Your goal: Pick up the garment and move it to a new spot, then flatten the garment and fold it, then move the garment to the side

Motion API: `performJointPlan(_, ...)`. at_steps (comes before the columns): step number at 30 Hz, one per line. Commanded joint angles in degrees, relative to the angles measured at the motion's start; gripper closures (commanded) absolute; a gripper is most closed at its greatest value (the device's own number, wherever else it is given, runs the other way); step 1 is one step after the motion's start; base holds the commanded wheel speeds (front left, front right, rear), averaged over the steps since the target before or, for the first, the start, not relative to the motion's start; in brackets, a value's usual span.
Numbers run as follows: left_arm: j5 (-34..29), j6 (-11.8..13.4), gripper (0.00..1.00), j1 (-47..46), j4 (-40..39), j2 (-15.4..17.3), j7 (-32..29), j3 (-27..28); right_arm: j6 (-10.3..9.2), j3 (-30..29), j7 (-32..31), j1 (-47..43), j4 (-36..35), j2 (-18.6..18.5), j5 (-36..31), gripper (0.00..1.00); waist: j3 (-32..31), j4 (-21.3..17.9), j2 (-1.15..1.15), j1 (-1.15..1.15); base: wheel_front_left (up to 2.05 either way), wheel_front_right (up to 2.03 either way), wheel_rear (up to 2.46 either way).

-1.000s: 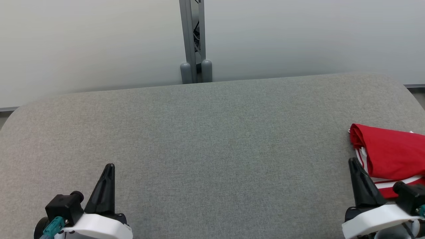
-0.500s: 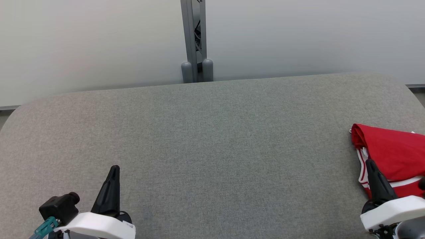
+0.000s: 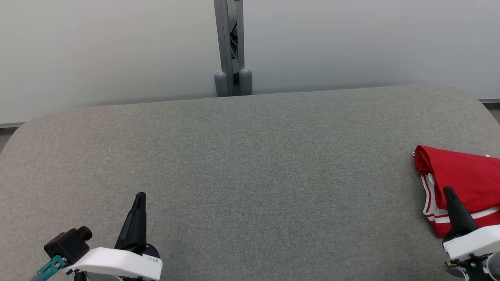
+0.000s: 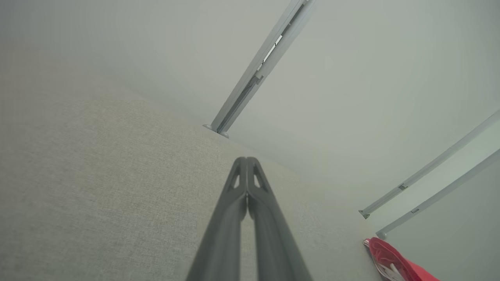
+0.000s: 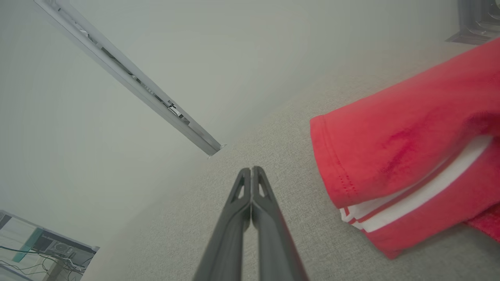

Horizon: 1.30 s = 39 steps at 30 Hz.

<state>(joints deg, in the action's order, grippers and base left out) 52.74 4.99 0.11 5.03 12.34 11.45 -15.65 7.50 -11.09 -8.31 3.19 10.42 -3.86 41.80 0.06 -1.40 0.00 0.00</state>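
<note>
The garment is red with white stripes and lies folded at the far right of the grey padded table. In the right wrist view the garment fills the right side, and in the left wrist view the garment peeks in at the lower right. My right gripper is shut and empty, its tip in front of the garment's near left corner; the right gripper stands apart from the cloth, to its left. My left gripper is shut with nothing in it over the table's near left; the left gripper shows its fingers pressed together.
A pale wall runs behind the table, with a grey metal post standing at its middle. The table's rounded corners sit at the far left and far right. A desk with cables shows at the lower left of the right wrist view.
My right gripper has drawn back to the right and down. My left gripper has shifted slightly right. The garment lies still.
</note>
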Motion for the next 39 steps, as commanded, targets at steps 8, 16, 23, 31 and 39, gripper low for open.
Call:
performJointPlan(8,6.38,-2.15,1.00,-2.08,0.30,-1.03,0.77,0.79,-0.01,-3.10,-3.65,2.80,1.37,-1.04,7.65,1.00,0.10,0.14,0.00,0.00,0.00,0.00,0.00)
performJointPlan(16,10.40,-3.36,1.00,-2.34,0.89,-1.97,1.11,0.97,-0.01,-4.92,-6.00,3.69,2.64,-1.28,12.32,1.00,0.18,0.26,0.00,0.00,0.00,0.00,0.00)
performJointPlan(23,14.14,-4.52,1.00,-2.58,1.47,-2.92,1.44,1.14,-0.01,-6.64,-8.20,4.52,3.87,-1.51,16.72,1.00,0.25,0.37,0.00,0.00,0.00,0.00,0.00)
performJointPlan(31,18.08,-5.73,1.00,-2.71,2.06,-3.86,1.75,1.33,0.00,-8.47,-10.58,5.41,5.13,-1.74,21.39,1.00,0.34,0.49,0.00,0.00,0.00,0.00,0.00)
performJointPlan(39,21.76,-6.87,1.00,-3.02,2.61,-4.79,2.06,1.50,0.00,-10.16,-12.74,6.20,6.31,-1.93,25.74,1.00,0.43,0.62,0.00,0.00,0.00,0.00,0.00)
